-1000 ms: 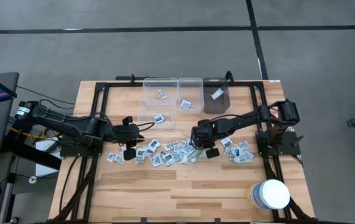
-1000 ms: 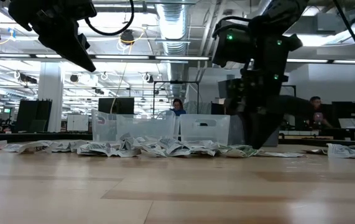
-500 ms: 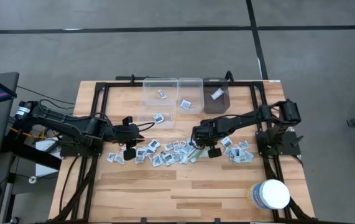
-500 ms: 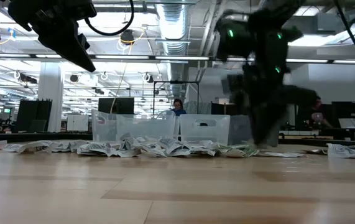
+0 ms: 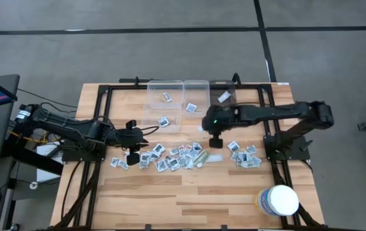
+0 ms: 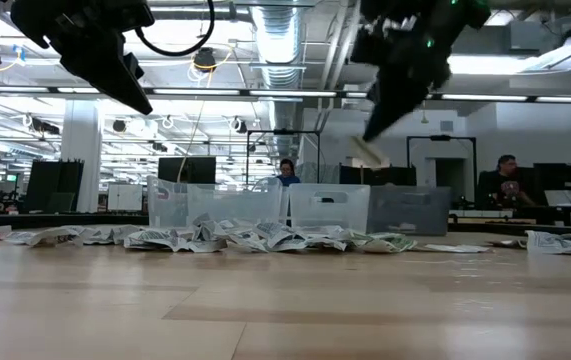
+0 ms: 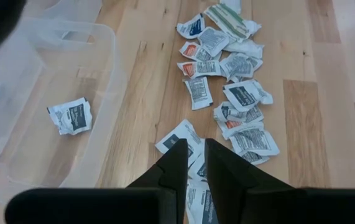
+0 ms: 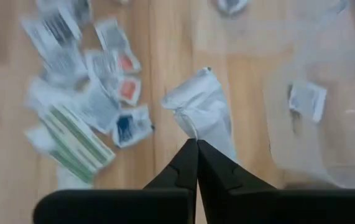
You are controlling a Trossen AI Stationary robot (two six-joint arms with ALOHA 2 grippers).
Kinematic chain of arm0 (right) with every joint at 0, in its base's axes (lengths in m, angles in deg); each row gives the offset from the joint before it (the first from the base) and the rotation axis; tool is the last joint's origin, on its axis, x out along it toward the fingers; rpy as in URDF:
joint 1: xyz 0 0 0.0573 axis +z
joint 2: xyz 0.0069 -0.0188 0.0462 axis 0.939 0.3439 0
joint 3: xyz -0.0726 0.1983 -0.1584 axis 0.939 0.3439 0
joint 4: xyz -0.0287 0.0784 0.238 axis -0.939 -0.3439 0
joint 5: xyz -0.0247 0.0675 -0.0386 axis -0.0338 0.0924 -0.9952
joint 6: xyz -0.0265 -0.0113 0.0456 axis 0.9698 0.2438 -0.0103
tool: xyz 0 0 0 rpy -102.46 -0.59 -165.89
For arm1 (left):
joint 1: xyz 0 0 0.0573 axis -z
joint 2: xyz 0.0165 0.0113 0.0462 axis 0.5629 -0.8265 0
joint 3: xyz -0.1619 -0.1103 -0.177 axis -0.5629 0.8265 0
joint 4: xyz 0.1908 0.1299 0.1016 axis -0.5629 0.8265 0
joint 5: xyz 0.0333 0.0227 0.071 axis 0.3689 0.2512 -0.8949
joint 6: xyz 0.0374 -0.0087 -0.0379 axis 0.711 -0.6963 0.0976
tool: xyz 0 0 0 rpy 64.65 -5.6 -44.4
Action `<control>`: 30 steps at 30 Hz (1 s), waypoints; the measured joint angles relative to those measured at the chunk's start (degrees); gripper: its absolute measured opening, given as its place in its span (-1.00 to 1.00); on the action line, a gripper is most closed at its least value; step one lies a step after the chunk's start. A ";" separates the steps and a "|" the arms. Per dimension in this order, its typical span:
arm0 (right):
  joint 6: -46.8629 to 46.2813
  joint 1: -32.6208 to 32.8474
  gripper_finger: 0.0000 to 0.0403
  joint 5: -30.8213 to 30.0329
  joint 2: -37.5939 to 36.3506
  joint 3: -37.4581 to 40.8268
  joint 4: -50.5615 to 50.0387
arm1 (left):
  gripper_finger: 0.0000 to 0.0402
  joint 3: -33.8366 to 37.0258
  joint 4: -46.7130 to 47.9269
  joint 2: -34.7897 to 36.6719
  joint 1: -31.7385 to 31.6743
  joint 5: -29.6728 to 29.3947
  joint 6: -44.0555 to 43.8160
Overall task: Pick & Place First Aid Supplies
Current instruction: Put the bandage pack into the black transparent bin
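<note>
Right tool [image 8: 196,144] now up off the packets [image 5: 176,156], clamped on a white wrapper [image 8: 203,112]

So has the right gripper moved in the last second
Yes. The right gripper, shut on a white packet, has lifted off the packet pile and moved toward the clear bins at the table's far edge.

Packets [image 5: 176,156] across mid-table; bins [image 5: 165,102] behind; bare wood [image 5: 189,196] in front
</note>
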 joint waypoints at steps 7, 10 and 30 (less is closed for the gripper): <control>-4.54 -7.80 -1.00 12.70 -7.19 0.00 7.03 | -0.72 0.00 0.01 0.02 -0.26 -0.02 1.03; -7.75 -11.62 -1.00 14.49 -8.80 -0.03 9.04 | -0.72 0.00 0.33 0.08 -0.26 -0.04 1.07; -22.79 -32.60 -1.00 8.15 -1.98 -0.09 8.80 | -0.72 0.00 3.09 2.25 -7.66 -2.84 4.47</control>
